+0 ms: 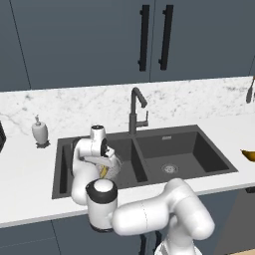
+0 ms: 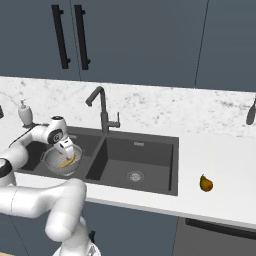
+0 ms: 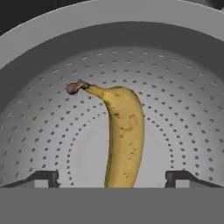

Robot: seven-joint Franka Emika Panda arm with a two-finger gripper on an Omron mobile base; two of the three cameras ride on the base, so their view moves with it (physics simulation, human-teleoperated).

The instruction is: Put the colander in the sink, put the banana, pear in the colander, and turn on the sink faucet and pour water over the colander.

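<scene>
Banana [image 3: 124,135] inside sink's [image 2: 150,145] colander [image 3: 52,127]

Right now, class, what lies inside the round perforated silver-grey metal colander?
A curved yellow banana with a brown tip lies in the colander, between the open gripper fingertips. Its lower end is cut off from view.

The white arm bends up from the base, folds at a big elbow, then reaches forward and down to the left. The gripper [image 3: 112,177] points down at a slant. Its two dark fingertips [image 3: 43,177] stand wide apart, with nothing pinched between them. The wrist [image 1: 98,134] is tipped over, low down.
</scene>
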